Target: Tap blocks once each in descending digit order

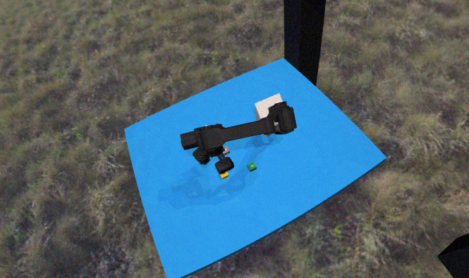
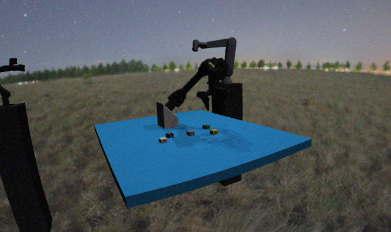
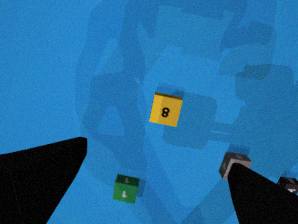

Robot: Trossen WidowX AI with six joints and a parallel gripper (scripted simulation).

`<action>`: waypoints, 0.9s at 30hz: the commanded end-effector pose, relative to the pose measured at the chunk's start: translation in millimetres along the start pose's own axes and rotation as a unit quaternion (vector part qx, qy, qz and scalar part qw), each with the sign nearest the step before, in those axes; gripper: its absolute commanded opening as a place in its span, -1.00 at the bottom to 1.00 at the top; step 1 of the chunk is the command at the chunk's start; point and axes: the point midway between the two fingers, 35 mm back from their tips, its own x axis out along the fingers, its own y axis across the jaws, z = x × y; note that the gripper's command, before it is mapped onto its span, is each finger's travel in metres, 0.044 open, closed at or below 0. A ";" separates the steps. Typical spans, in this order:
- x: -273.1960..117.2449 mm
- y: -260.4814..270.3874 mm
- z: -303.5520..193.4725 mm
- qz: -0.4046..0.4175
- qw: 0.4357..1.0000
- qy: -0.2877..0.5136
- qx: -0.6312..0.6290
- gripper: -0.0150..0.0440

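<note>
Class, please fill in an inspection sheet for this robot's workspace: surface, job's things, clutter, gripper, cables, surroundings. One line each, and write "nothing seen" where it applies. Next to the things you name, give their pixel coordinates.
Surface: blue table top (image 1: pixel 303 168) (image 2: pixel 153 170), with shadows across it.
Job's things: five small blocks: yellow block (image 2: pixel 213 132) (image 3: pixel 165 110), showing 8; green block (image 1: pixel 251 166) (image 2: pixel 206 126) (image 3: pixel 125 192), apparently 1; grey block (image 2: pixel 190 133), black block (image 2: pixel 169 135) and white block (image 2: pixel 163 140), digits unreadable.
Clutter: nothing seen beyond the pale wedge-sided block (image 1: pixel 265 107) (image 2: pixel 171 118) by the arm's base.
Gripper: gripper (image 3: pixel 158 159) open, nothing between the fingers, above the table.
Cables: nothing seen.
Surroundings: grass, distant trees, night sky; two more arms on dark pedestals.
</note>
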 end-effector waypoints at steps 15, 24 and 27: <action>83.5 4.7 -6.2 0.007 1.000 0.006 0.012 -0.38; 83.5 4.7 -6.2 0.007 1.000 0.006 0.012 -0.42; 83.7 4.7 -6.2 0.007 1.000 0.006 0.012 -0.42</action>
